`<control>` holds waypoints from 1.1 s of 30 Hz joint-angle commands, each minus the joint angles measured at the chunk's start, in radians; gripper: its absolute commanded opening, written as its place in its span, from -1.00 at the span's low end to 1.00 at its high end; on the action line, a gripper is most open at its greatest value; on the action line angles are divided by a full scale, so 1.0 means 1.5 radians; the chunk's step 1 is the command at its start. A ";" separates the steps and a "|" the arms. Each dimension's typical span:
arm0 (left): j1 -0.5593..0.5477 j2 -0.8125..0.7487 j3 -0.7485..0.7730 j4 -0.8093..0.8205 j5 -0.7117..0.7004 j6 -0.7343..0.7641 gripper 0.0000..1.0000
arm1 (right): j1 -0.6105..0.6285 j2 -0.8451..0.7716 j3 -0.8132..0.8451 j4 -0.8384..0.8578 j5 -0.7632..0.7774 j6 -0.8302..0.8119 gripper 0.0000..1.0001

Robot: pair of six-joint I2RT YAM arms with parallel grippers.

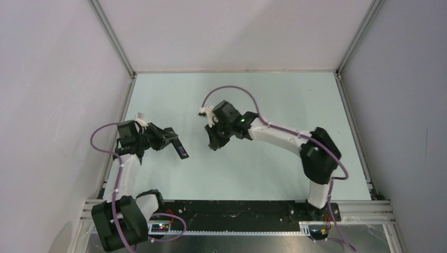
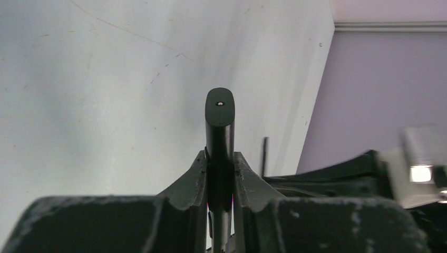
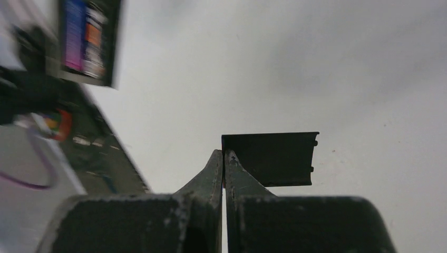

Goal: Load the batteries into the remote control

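Observation:
My left gripper (image 1: 171, 141) is shut on the remote control (image 1: 180, 148) and holds it above the table at the left. In the left wrist view the remote control (image 2: 220, 118) points straight away, edge-on, between the fingers of the left gripper (image 2: 220, 158). Its open recess shows the batteries (image 3: 84, 37) inside, one blue-purple, one with orange, blurred. My right gripper (image 1: 213, 142) points down at the table middle, to the right of the remote. Its jaws (image 3: 224, 154) are shut on the left edge of the loose black cover plate (image 3: 274, 158).
The pale table (image 1: 274, 105) is boxed in by white walls at the back and both sides, with metal rails along the edges. The right arm's body (image 2: 342, 174) fills the lower right of the left wrist view, close to the remote.

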 commanded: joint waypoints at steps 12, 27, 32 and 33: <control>-0.070 -0.128 0.005 0.285 0.024 -0.211 -0.99 | -0.017 -0.351 -0.149 0.408 0.054 0.543 -1.00; -0.181 -0.165 0.036 0.355 -0.164 -0.351 -1.00 | 0.019 -0.333 -0.195 0.701 0.014 0.751 -1.00; -0.181 -0.159 0.027 0.355 -0.164 -0.384 -1.00 | 0.016 -0.333 -0.196 0.697 -0.002 0.760 -1.00; -0.182 -0.157 0.026 0.355 -0.161 -0.380 -1.00 | 0.012 -0.338 -0.196 0.676 -0.007 0.752 -1.00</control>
